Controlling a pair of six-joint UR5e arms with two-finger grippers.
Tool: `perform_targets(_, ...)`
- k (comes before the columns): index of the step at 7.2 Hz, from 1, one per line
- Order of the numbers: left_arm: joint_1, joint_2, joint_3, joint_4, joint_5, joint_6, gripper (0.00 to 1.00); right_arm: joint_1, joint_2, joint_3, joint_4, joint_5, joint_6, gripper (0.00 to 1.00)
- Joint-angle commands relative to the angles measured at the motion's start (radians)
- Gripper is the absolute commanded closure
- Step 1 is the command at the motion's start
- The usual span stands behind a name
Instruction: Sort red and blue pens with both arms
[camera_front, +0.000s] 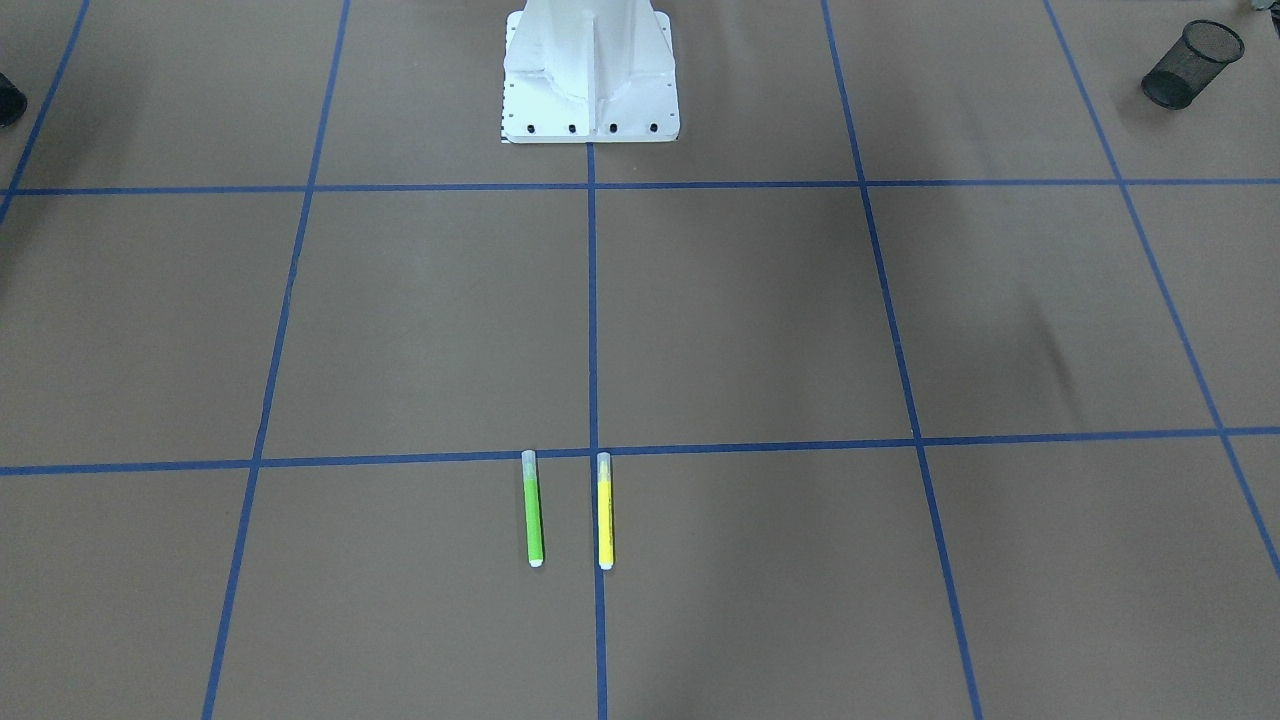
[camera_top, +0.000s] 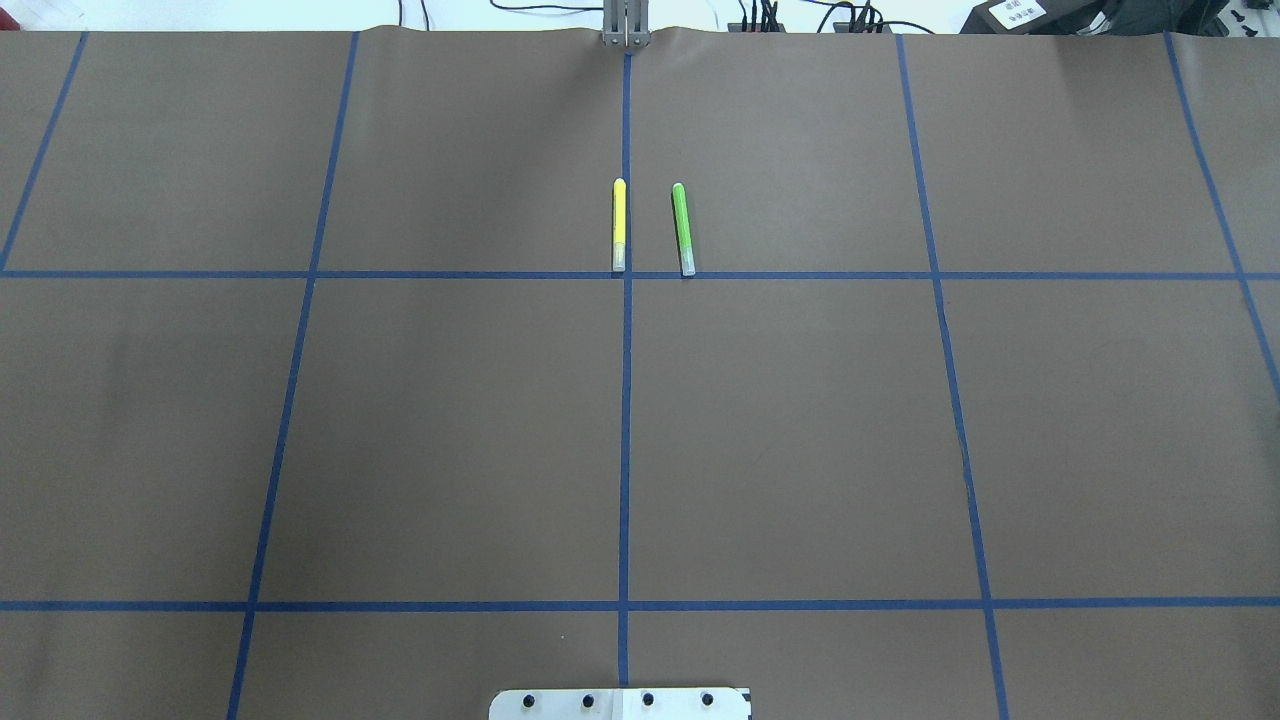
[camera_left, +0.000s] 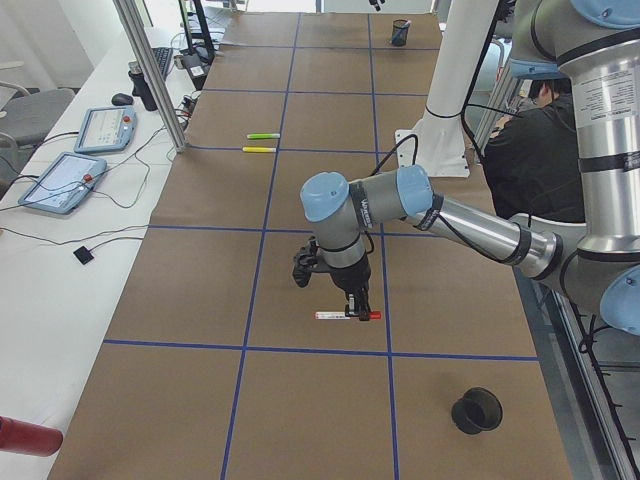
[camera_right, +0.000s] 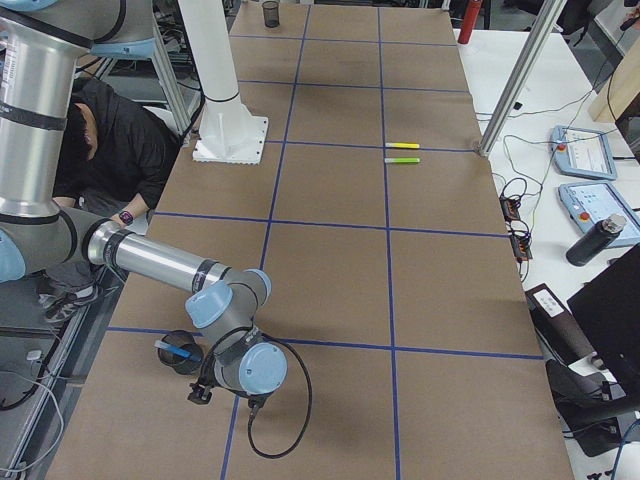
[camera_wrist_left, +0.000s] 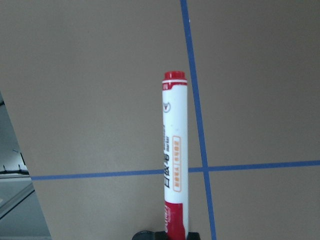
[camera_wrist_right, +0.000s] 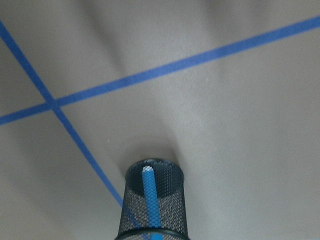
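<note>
Red pen: white barrel, red cap, red ring at the free end, and orange and red print along its length.
Red pen, location: held level and high over the table inside a grid square, close to a tape line and well apart from the near mesh cup.
Left gripper: jaws closed on the pen's capped end; the left arm reaches out across the table.
Blue pen: blue barrel with a white tip, inside the second mesh cup, slanted.
Right gripper: just beside that cup at the robot-side edge. Its fingers are hidden, so whether it is parted or clamped cannot be told.
Surface: brown paper covering marked into squares by blue tape, with the white pedestal base bolted at the robot's side.
Other items: green marker and yellow marker, parallel and just apart, with their clear caps at a cross line.
Room: white side benches with tablets, cables and a dark bottle. A person in dark clothing sits behind the robot.
View differences: the overhead and front-facing views show only the green and yellow markers, with no arm and no task pen. The side views show the arms, and only the wrist views show the pens' detail.
</note>
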Motion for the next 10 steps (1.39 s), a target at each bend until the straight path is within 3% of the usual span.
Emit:
perform_targets(1,-0.055,0.108,0.018,0.023,0.0,0.001,1.0,0.003,0.005,-0.002,0.197,0.009,0.074,0.0)
perform_targets(3,-0.222,0.165,0.012,0.177,0.002,0.01,1.0,0.003,0.011,0.033,0.355,0.014,0.185,0.0)
perform_targets(5,-0.307,0.23,0.092,0.222,0.0,0.045,1.0,0.003,0.045,0.024,0.484,0.05,0.225,0.0)
perform_targets(7,-0.441,0.233,0.18,0.288,0.0,0.045,1.0,0.003,0.117,0.035,0.514,0.108,0.304,0.0)
perform_targets(10,-0.519,0.27,0.263,0.385,-0.028,0.045,1.0,0.0,0.18,0.034,0.516,0.15,0.372,0.0)
